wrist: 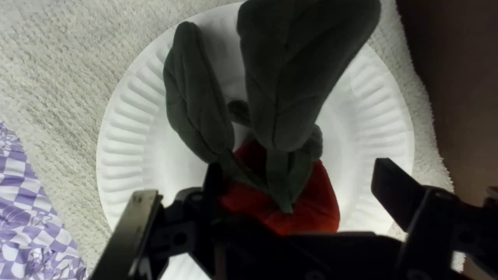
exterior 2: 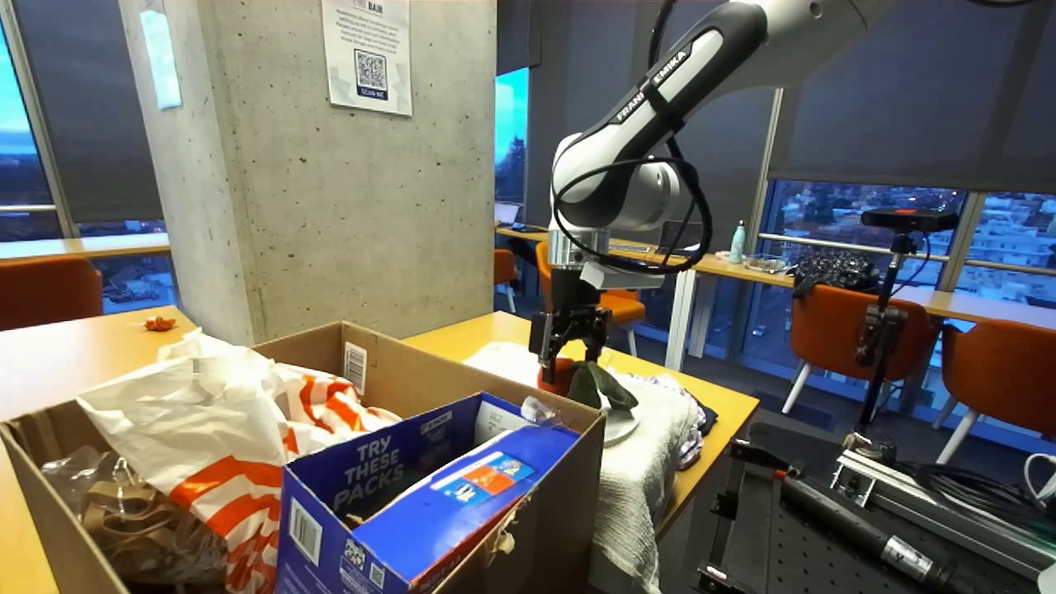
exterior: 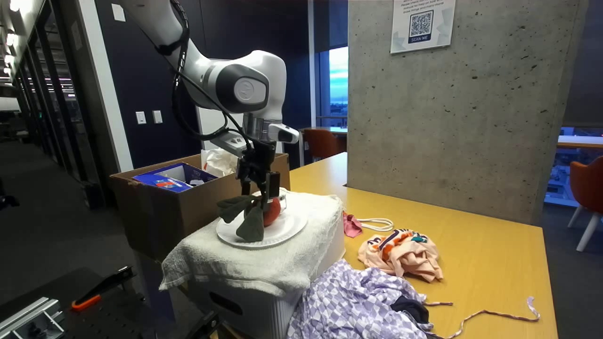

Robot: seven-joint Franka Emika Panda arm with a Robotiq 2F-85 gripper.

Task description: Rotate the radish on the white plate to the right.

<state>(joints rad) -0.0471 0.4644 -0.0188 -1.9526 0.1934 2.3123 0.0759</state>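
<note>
The radish is a soft toy with a red body [wrist: 288, 214] and dark green leaves [wrist: 295, 70]. It lies on the white plate [wrist: 128, 128], with its leaves toward the top of the wrist view. In both exterior views its red body [exterior: 272, 213] [exterior 2: 555, 375] shows below my gripper. My gripper [wrist: 301, 175] is open and low over the plate, with the red body between its fingers. The left finger in the wrist view overlaps the red side; I cannot tell if it touches. A gap separates the right finger from the body. The gripper's base hides the body's lower part.
The white plate sits on a cream towel [exterior: 198, 256] over a pale plastic bin [exterior: 264, 310]. A cardboard box [exterior 2: 544, 511] with a blue box [exterior 2: 470, 495] stands close beside it. A purple checked cloth [exterior: 358, 306] and a peach cloth [exterior: 407, 259] lie on the table [exterior: 494, 263].
</note>
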